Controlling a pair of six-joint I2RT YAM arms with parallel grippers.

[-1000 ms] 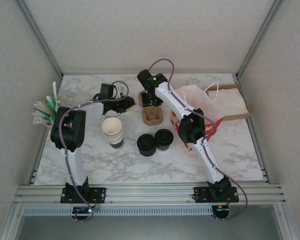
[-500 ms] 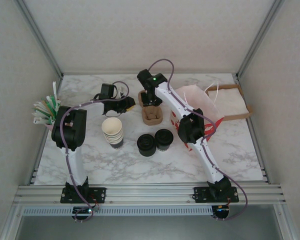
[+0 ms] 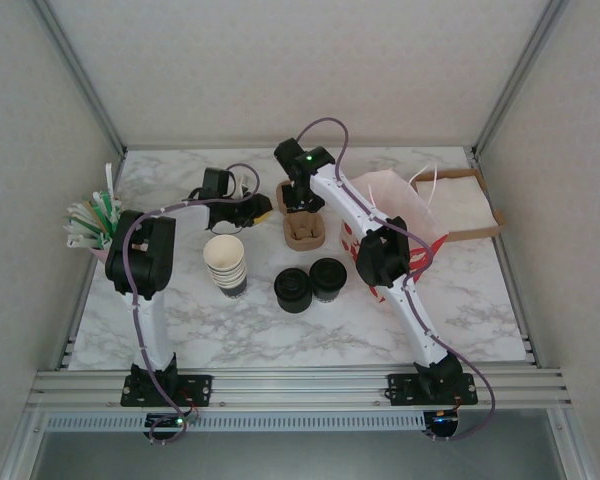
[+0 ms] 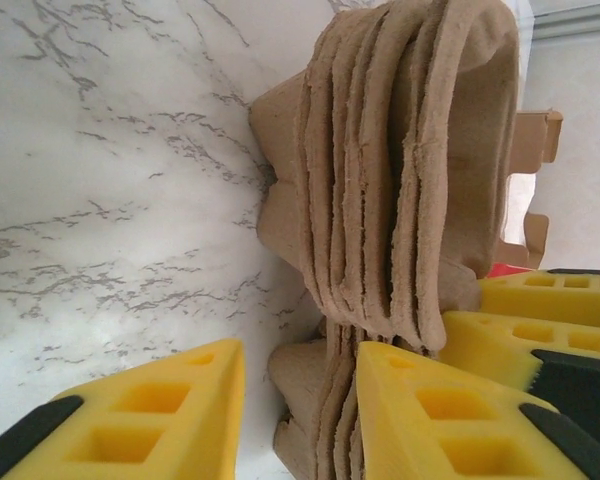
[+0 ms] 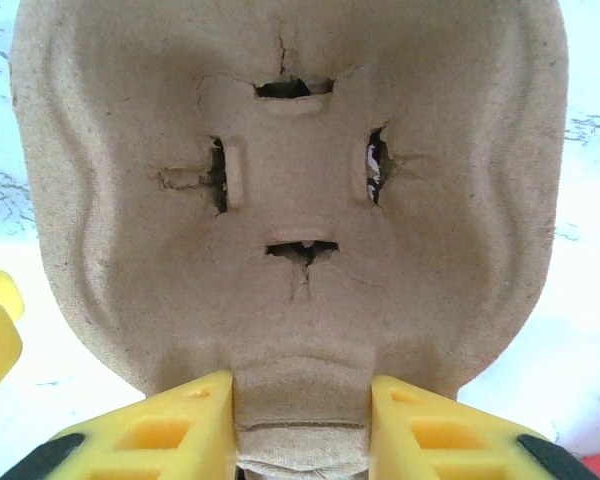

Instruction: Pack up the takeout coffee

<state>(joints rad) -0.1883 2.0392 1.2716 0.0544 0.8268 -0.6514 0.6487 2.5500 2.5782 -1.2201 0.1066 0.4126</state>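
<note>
Marble counter point(image 3: 480, 300): we find takeout coffee point(image 3: 328, 278) nearer the front edge than both grippers; right gripper point(image 5: 300, 400) pinches the pulp carrier stack point(image 3: 305, 232), left gripper point(image 4: 300, 365) straddles it part-open.

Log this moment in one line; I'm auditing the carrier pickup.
left gripper: open, straddling cup carriers | right gripper: closed on carriers' middle

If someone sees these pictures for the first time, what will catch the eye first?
The brown stack of pulp cup carriers at the far middle of the table, where the right gripper pinches its middle and the left gripper stands open at its edge. Next, the red-and-white bag on the right.
</note>
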